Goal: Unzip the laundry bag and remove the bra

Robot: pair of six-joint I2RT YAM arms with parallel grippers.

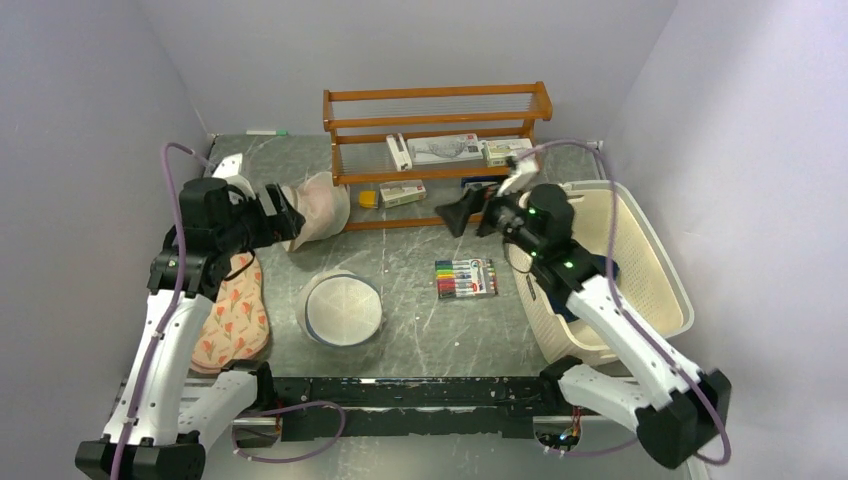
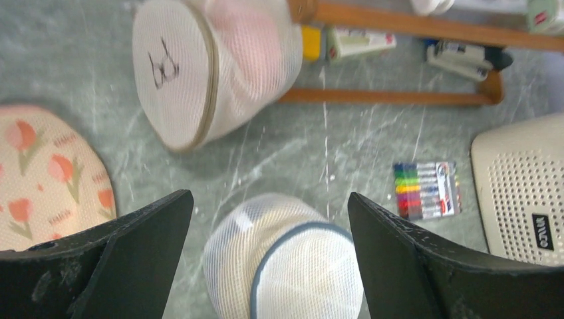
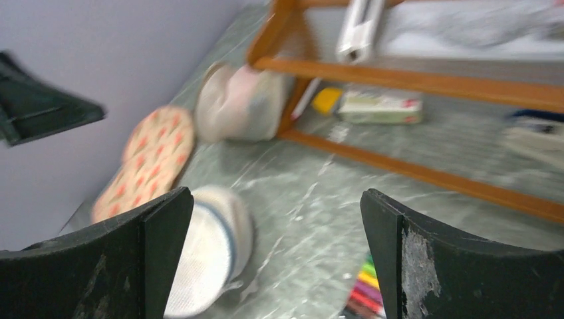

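Note:
The laundry bag point(image 1: 343, 308), a round white mesh pouch with a grey-blue zip rim, lies flat on the table's near middle. It looks zipped shut. It also shows in the left wrist view point(image 2: 286, 266) and in the right wrist view point(image 3: 206, 252). The bra is hidden; only a faint yellowish tint shows through the mesh side. My left gripper point(image 1: 290, 215) is open and empty, held high behind and to the left of the bag, which shows below the open jaws point(image 2: 269, 195). My right gripper point(image 1: 458, 215) is open and empty, high near the rack, well to the right of the bag point(image 3: 276, 193).
A pinkish-white mesh pouch point(image 1: 320, 208) with pink contents lies by the wooden rack point(image 1: 435, 150). A floral pad point(image 1: 235, 315) lies at the left edge. A marker pack point(image 1: 466, 278) lies right of the bag. A cream plastic basket point(image 1: 640, 270) stands at the right.

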